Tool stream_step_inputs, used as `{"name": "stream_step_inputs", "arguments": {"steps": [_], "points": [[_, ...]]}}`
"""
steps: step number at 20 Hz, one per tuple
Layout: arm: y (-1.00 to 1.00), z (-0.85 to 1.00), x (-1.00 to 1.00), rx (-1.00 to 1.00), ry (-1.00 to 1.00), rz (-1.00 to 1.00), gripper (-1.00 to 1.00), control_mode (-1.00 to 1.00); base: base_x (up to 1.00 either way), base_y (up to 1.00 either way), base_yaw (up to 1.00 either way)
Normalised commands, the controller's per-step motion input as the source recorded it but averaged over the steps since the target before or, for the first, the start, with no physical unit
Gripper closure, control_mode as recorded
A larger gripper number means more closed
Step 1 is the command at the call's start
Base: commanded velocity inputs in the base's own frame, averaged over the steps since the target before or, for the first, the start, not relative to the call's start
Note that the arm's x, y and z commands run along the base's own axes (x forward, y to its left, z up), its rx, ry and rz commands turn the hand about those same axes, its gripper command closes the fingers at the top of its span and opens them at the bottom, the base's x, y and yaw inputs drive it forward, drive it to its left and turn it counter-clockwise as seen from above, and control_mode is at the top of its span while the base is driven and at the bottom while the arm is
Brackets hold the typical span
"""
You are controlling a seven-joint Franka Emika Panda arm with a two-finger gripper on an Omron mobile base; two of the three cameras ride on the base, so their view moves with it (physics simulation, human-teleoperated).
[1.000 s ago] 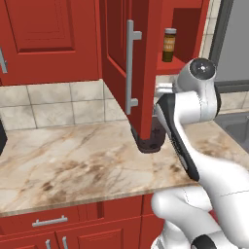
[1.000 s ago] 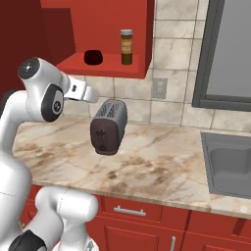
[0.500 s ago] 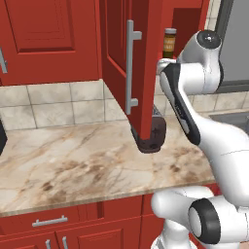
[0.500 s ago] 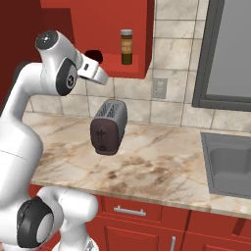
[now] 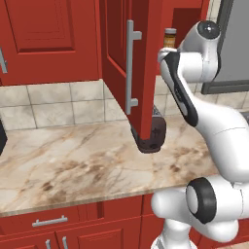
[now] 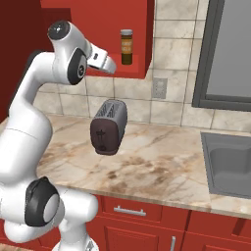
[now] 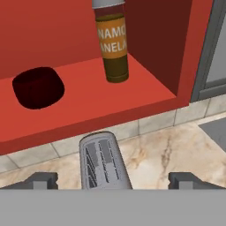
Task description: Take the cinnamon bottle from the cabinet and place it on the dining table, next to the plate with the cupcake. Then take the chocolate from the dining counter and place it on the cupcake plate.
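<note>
The cinnamon bottle (image 6: 126, 46) stands upright near the right end of the open red cabinet's shelf (image 6: 135, 69); its brown body and orange label (image 7: 112, 44) sit at the top centre of the hand view. Its cap (image 5: 169, 34) and label peek past the swung-out door (image 5: 114, 44). My gripper (image 6: 108, 63) is raised to shelf height, left of the bottle and short of it. It is open (image 7: 113, 180), fingertips (image 7: 43, 180) wide apart with nothing between them. The dining table, plate, cupcake and chocolate are out of view.
A dark bowl (image 7: 38, 87) sits on the same shelf, left of the bottle. Below, a dark toaster (image 6: 109, 126) stands on the marble worktop (image 6: 162, 169). The door's bar handle (image 5: 130, 68) juts out. A sink (image 6: 230, 162) lies at the right.
The arm has lifted and the hand has risen from toaster height to the shelf's level, closer to the bottle. The bottle has not moved.
</note>
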Motion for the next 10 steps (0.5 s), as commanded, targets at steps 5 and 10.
{"name": "stream_step_inputs", "arguments": {"steps": [5,10], "points": [[0.0,0.08,0.29,-0.02,0.0,-0.04,-1.0,-1.0,0.0,0.0,0.0],[0.0,0.13,0.1,-0.01,-0.06,0.0,-1.0,-1.0,0.0,0.0,0.0]]}}
